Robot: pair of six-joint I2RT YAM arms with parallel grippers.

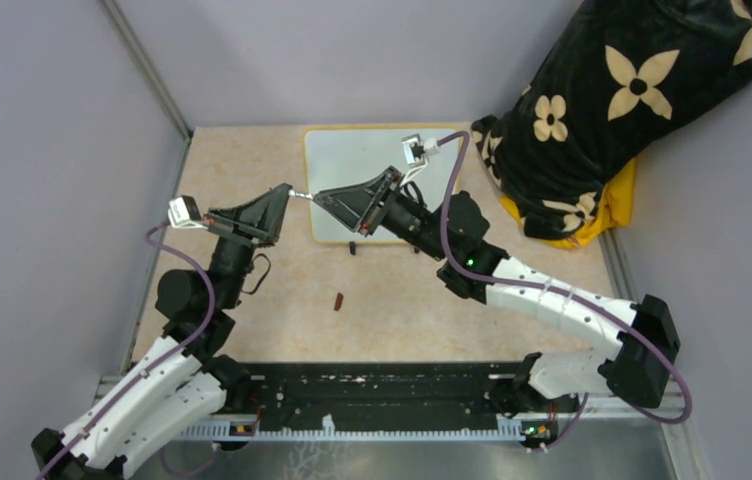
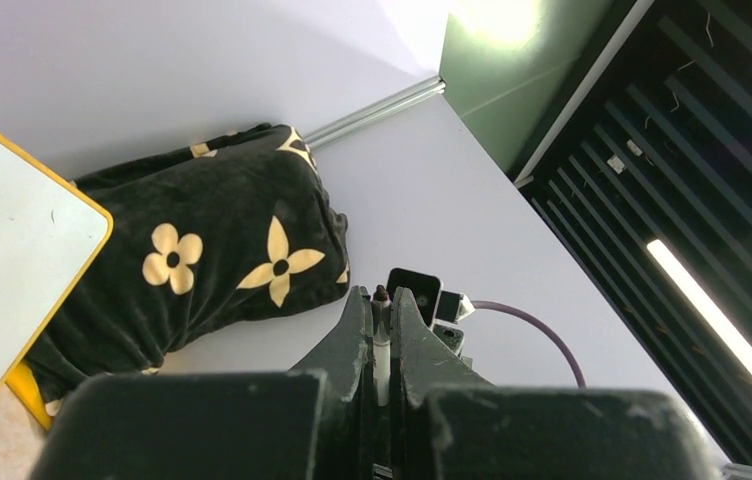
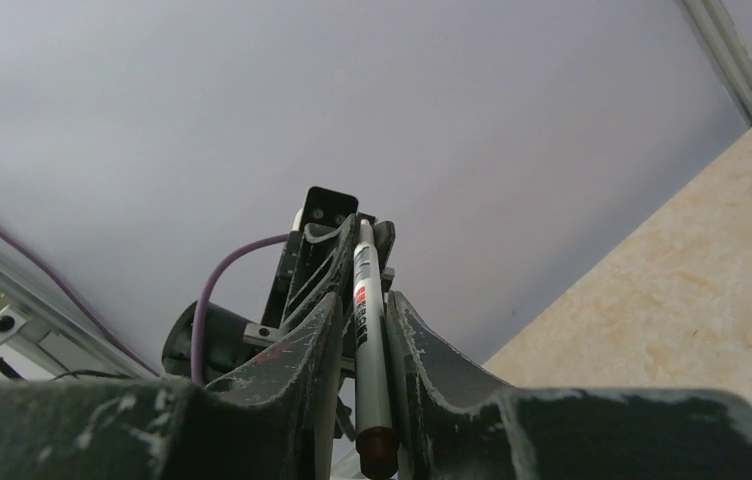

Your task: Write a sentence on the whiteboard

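Observation:
The whiteboard lies flat at the back middle of the table, with a pale yellow frame. Its visible face is blank, and no sentence shows on it. It also shows in the left wrist view. A slim grey-white marker is held level high above the table, between both grippers. My left gripper is shut on its dark-tipped end. My right gripper is shut on its barrel, whose reddish-brown butt points toward the wrist camera. The two grippers face each other tip to tip.
A small reddish-brown cap lies on the beige tabletop in front of the board. A black blanket with cream flowers is piled over a yellow thing at the back right. Grey walls close in the left, back and right.

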